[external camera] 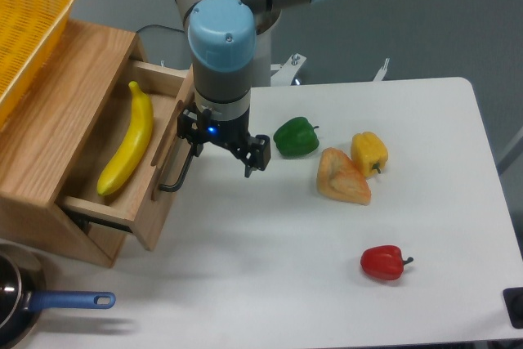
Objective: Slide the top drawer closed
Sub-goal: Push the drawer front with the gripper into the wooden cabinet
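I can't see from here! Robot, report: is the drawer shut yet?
Gripper open, against the handle. Drawer part open, banana inside. Nothing blocking it.

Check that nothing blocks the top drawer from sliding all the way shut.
Nothing visible blocks it. The banana lies flat inside the top drawer, below its rim as far as the view shows, and the gripper is already against the handle. The peppers sit clear to the right.

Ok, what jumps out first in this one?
The hand pressed against the black bar handle of the half-open top drawer at left, with a banana lying inside. Right of it, green, yellow and red peppers dot the white table.
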Robot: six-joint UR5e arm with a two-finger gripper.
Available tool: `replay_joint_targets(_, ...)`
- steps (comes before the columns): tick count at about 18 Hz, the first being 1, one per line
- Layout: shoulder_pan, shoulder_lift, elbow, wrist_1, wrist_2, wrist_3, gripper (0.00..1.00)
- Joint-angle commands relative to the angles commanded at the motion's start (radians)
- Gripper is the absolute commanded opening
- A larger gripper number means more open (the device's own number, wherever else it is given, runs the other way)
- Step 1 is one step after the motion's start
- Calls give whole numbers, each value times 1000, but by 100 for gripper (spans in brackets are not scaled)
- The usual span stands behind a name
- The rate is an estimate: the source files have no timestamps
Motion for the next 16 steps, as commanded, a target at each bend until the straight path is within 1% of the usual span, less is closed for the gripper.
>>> replay_joint_targets(7,-6,5,-2,-3,-3,-11,100)
replay_joint_targets(16,-48,5,-3,-5,-2,-60,100)
